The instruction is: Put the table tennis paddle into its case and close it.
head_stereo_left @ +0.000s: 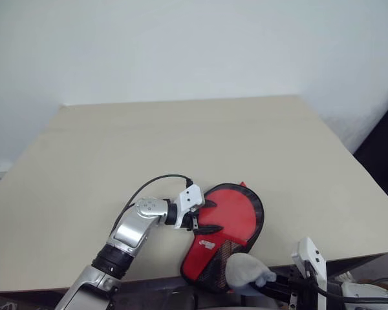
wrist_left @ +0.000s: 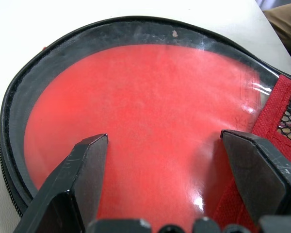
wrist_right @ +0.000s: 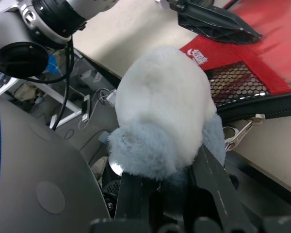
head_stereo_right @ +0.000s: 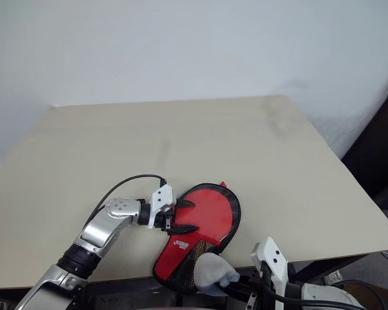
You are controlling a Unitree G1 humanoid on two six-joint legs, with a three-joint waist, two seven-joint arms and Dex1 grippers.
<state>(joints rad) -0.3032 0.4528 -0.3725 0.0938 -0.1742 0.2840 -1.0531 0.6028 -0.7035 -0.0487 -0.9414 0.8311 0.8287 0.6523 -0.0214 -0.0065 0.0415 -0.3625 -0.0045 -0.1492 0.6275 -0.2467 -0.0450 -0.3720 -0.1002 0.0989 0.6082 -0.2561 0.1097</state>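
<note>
The red fabric paddle-shaped case with black piping (head_stereo_left: pixel 227 229) lies shut at the beige bench's (head_stereo_left: pixel 181 148) near edge, the red rubber paddle face (wrist_left: pixel 136 126) visible through its clear window. Its handle end overhangs that edge. The left hand (head_stereo_left: pixel 202 221) rests spread wide on the case; the right hand (wrist_right: pixel 177 194), fingers closed, grips a fluffy white-and-blue plush (wrist_right: pixel 162 111) beside the handle end.

1. The case (head_stereo_left: pixel 227 226) is red with a black-piped edge; a white logo sits toward 6 o'clock on it, above a black honeycomb mesh pocket (wrist_right: pixel 235 82).
2. Its clear window (wrist_left: pixel 150 121) shows the paddle's (wrist_left: pixel 136 145) plain red face.
3. The table (head_stereo_left: pixel 181 142) is plain pale beige.
4. The left gripper's fingers (wrist_left: pixel 82 170) are black.
5. A fluffy white and pale blue-grey toy (wrist_right: pixel 162 116) is held in the right gripper's fingertips.
</note>
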